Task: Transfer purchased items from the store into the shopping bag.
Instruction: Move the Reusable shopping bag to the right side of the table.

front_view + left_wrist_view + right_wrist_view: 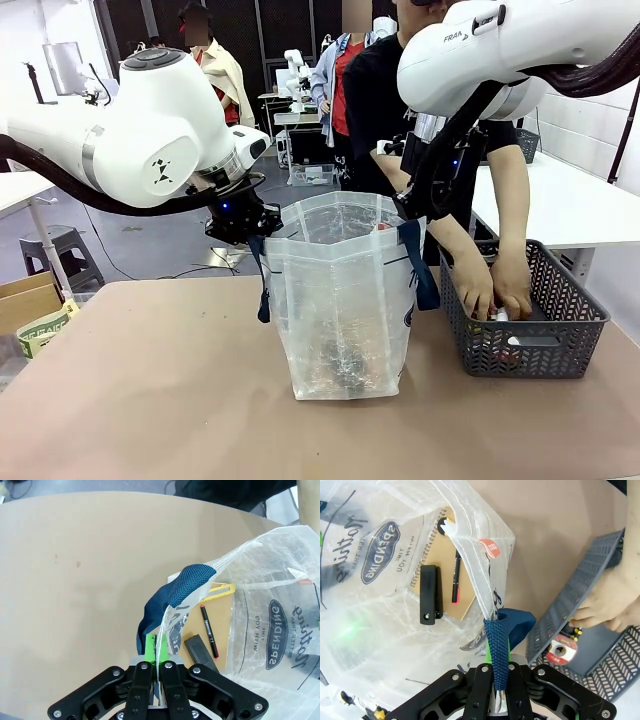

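Front view: translucent shopping bag [340,300] stands upright mid-table, mouth stretched wide between both arms. Robot's left gripper [243,222] clamps tight on bag's left rim beside navy handle [185,587]; right gripper [415,205] pinches fully closed on opposite handle. At bag bottom: brown spiral notebook [437,575], red-black pen [455,577], black stapler-like block [430,595]. Just right of bag sits grey mesh basket [575,300]; person's hands [497,290] reach inside it, near tape roll [561,650].

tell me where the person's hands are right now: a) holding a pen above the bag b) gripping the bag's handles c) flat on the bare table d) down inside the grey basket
d: both of the person's hands reach down into the grey basket, while the shopping bag is held at its rim by the left end effector and the right end effector.
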Robot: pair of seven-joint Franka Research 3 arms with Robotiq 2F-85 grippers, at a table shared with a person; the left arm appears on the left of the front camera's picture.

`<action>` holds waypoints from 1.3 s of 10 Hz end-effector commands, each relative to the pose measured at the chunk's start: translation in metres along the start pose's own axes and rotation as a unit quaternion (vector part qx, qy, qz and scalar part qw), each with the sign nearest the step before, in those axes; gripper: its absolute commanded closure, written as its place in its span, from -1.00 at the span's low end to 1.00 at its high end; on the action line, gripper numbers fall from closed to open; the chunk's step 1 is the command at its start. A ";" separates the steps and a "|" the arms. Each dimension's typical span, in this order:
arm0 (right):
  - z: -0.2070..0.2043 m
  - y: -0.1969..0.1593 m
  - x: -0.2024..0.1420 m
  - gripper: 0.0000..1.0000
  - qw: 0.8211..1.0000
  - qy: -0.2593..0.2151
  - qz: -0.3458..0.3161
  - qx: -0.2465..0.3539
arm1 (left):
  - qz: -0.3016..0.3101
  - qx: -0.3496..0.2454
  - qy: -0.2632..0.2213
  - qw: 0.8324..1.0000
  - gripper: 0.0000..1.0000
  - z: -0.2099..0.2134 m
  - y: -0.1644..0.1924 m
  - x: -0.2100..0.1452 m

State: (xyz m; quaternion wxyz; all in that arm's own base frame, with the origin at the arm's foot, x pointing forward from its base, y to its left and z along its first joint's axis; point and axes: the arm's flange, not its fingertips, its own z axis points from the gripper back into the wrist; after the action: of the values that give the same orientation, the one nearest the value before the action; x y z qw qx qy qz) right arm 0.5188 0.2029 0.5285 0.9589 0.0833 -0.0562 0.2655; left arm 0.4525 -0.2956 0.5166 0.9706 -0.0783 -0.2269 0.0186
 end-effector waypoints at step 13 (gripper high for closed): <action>0.000 0.000 0.000 1.00 1.000 -0.001 -0.001 0.000 | 0.009 0.000 -0.001 1.000 1.00 0.001 0.000 -0.001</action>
State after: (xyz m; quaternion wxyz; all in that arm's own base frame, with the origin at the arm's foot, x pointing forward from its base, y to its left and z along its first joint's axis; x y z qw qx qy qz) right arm 0.5188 0.2029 0.5285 0.9589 0.0833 -0.0562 0.2655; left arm 0.4525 -0.2956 0.5166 0.9706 -0.0783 -0.2269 0.0186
